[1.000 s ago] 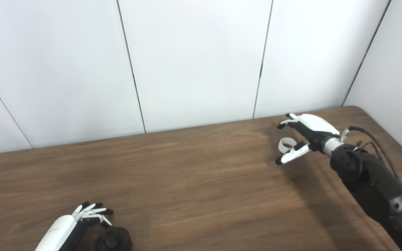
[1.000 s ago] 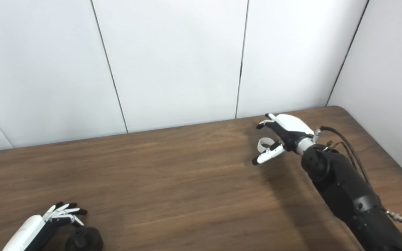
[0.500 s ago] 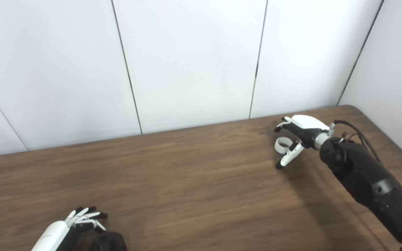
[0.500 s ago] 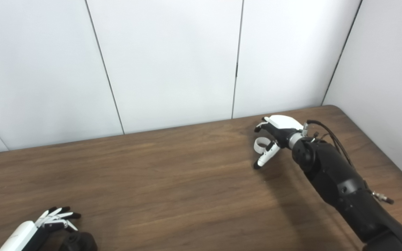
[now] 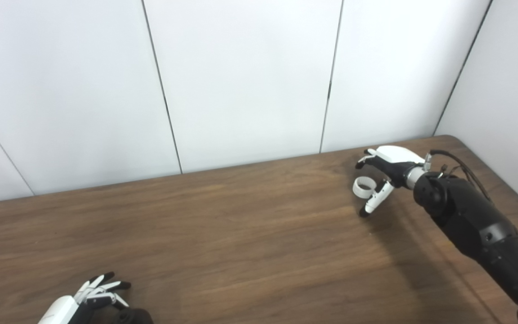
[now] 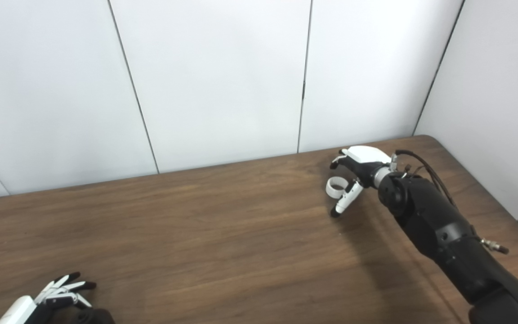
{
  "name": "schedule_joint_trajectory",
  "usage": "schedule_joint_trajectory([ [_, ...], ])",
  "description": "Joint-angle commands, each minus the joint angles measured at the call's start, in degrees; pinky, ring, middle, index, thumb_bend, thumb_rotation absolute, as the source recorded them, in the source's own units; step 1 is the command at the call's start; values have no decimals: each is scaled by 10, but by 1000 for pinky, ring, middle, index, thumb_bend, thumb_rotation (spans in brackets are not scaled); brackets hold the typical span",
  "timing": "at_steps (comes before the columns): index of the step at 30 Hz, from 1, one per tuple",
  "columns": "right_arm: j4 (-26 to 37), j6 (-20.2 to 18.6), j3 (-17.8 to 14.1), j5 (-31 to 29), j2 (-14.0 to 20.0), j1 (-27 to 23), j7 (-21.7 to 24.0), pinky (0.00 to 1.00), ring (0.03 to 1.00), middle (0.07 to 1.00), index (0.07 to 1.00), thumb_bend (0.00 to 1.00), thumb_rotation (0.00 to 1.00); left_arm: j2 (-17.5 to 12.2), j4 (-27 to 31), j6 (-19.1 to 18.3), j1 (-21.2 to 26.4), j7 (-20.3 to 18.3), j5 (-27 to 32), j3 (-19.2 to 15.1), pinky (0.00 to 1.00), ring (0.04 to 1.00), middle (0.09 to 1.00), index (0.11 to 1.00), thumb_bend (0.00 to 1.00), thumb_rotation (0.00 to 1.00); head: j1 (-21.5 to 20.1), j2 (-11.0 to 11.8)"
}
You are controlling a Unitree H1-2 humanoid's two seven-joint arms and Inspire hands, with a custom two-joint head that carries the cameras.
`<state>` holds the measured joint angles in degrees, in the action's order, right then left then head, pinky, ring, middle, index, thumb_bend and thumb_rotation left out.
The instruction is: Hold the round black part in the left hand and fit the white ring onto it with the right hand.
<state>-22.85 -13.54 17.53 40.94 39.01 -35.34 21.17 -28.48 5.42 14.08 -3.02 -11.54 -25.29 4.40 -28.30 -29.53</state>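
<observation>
Right hand [image 5: 382, 173] is spread loose around the ring [image 5: 362, 186] on the table [image 5: 250, 234] (not gripping); left hand [image 5: 86, 299], fingers splayed, sits beside the black part [image 5: 135, 317].

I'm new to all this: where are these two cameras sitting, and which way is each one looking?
Left eye view: on the robot's head, looking down and forward across the wooden table toward the white wall; both arms enter from the bottom, the right robot hand open around the white ring, the left robot hand beside the round black part.
Right eye view: the same head, slightly to the right, facing the same way; the same arms show.
Shared: both see the same table, ring, black part and hands.
</observation>
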Motion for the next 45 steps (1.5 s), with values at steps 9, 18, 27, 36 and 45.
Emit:
schedule_joint_trajectory([
  [9,9,-23,-11,-9,33,-28,46,956,1000,1000,753,964,268,-20,15,20,5,3,8,-18,1000,972,842,481,514,36,-1,-10],
  [18,3,-23,-14,-40,34,-23,62,965,1000,1000,694,916,195,-15,25,13,2,3,2,-18,1000,979,844,481,515,36,4,-14],
  [27,5,-16,-11,-39,32,-19,43,952,1000,988,662,934,192,-15,29,13,1,2,4,-20,1000,986,844,481,515,35,7,-16],
  [36,5,5,-9,-35,31,-10,9,945,1000,980,659,967,277,-11,40,3,-2,1,3,-20,1000,978,841,481,515,35,15,-14],
  [45,-9,23,-6,-27,18,-8,-29,907,1000,985,683,956,273,-8,42,6,-7,2,1,-17,1000,982,849,481,514,36,28,-8],
])
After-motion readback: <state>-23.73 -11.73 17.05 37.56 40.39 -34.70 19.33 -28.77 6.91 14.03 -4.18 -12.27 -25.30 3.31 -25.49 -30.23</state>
